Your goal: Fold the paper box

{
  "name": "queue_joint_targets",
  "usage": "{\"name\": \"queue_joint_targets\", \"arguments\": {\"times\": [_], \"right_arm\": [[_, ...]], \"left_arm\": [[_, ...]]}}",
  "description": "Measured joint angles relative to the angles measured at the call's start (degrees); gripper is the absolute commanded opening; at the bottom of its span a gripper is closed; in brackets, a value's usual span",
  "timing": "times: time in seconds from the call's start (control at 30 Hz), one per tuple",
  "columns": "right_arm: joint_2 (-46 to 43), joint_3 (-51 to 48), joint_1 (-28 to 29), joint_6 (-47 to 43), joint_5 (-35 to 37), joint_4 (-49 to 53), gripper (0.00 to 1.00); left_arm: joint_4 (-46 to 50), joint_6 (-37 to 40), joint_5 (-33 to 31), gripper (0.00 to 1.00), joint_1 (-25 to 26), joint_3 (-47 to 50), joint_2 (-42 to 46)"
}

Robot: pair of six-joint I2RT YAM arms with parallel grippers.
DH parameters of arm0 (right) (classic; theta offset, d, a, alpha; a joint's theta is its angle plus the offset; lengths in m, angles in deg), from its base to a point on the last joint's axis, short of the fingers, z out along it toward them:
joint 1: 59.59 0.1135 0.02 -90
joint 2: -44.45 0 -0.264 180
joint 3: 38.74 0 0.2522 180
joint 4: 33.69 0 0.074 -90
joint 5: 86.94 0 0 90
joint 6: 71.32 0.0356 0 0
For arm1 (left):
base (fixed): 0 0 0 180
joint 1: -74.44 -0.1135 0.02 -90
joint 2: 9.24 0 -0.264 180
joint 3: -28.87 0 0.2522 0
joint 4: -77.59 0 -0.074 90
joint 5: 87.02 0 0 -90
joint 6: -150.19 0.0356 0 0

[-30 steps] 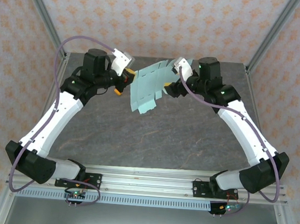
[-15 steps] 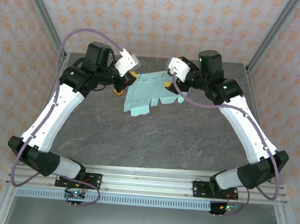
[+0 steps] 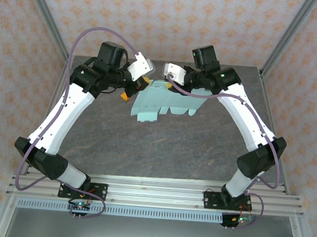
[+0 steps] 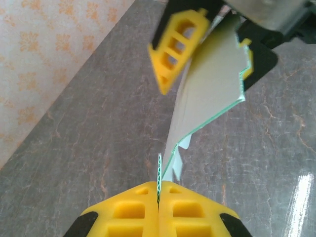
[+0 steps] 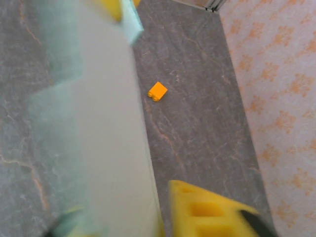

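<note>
Tabletop (image 3: 161, 151), a grey veined slab, lies under both arms. The paper box (image 3: 155, 99), still an unfolded pale mint-green sheet of thin die-cut card with flaps, is over the far middle part of the slab, between the two arms.

At the left edge of this sheet is the left tool (image 4: 159, 190). Its yellow fingers (image 4: 128, 215) are pressed together, and the thin green edge of the card is pinched between them. From this grip the sheet rises on edge and bends a little, with its pale inner face turned to the left wrist camera.

At the far end of the sheet is the right tool (image 4: 205, 74), with one finger on each face of the card. It is still closing, so it does not press the card yet and only stands around it.

Beyond the sheet, well apart from it, a small orange block (image 5: 158, 91) lies on the slab.
</note>
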Motion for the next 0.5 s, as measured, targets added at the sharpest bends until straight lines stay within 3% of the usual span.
{"name": "queue_joint_targets", "arguments": {"times": [0.1,0.27,0.37,0.5], "right_arm": [[0.0,-0.02,0.17,0.24,-0.79,1.88,0.0],[-0.85,-3.26,-1.07,2.99,-3.26,-0.59,0.0],[-3.61,-10.29,-3.87,9.49,-6.25,-6.08,0.0],[-9.55,-20.81,-9.03,22.97,-10.71,-17.35,0.0]], "left_arm": [[-0.17,-0.04,-1.31,0.04,0.0,-0.39,-0.52],[-3.78,-3.3,-4.11,0.45,0.09,1.36,0.26],[-10.62,-9.64,-5.49,0.55,-2.23,7.32,3.45],[-25.22,-23.52,-6.29,0.71,-8.61,22.45,11.98]]}}
